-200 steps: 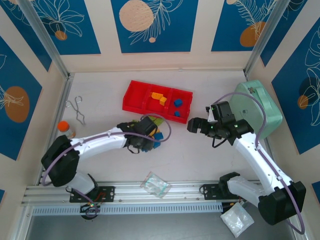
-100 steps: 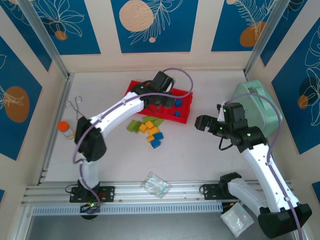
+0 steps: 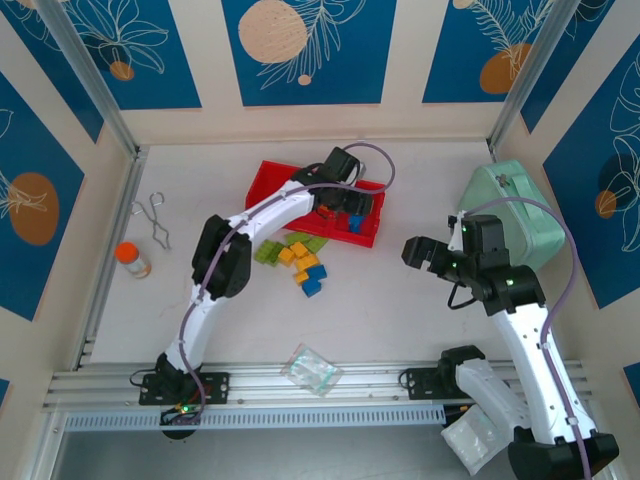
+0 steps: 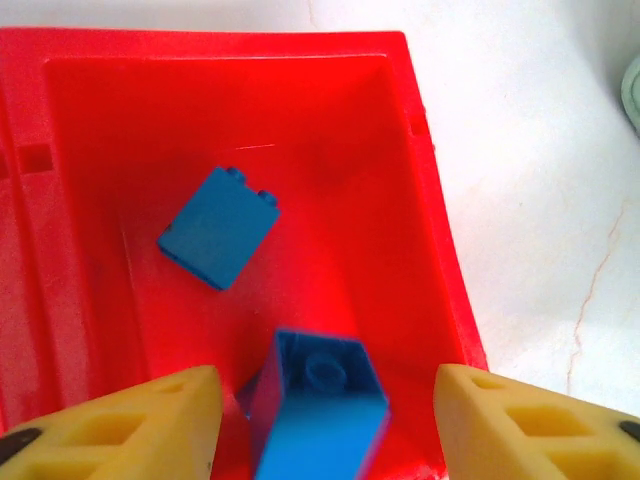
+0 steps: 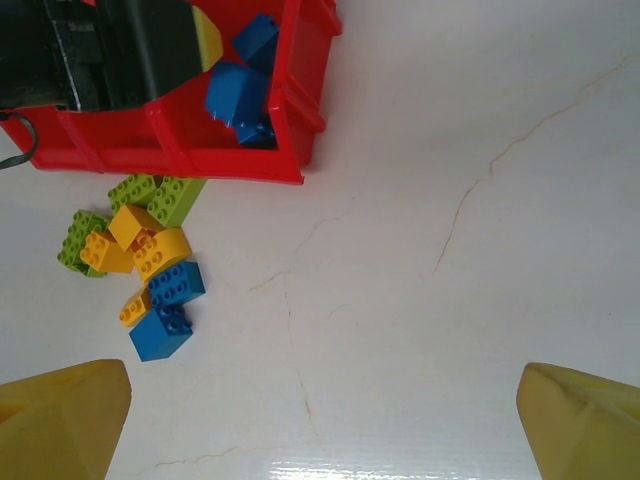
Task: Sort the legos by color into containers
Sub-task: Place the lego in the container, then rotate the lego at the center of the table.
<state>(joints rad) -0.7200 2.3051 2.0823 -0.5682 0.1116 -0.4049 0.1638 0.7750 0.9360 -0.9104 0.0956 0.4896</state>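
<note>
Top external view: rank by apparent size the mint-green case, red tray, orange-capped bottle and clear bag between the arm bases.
1. mint-green case and red tray: too close to rank, since the left arm hides part of the tray.
2. clear bag.
3. orange-capped bottle.

This looked like a robotics lab cell, probably purpose-built: a left arm [image 3: 215,270] and right arm [image 3: 530,330] stood bolted to an aluminium rail [image 3: 320,385] edging a white counter [image 3: 390,310], boxed in by blue leaf-printed panels [image 3: 300,50].
</note>
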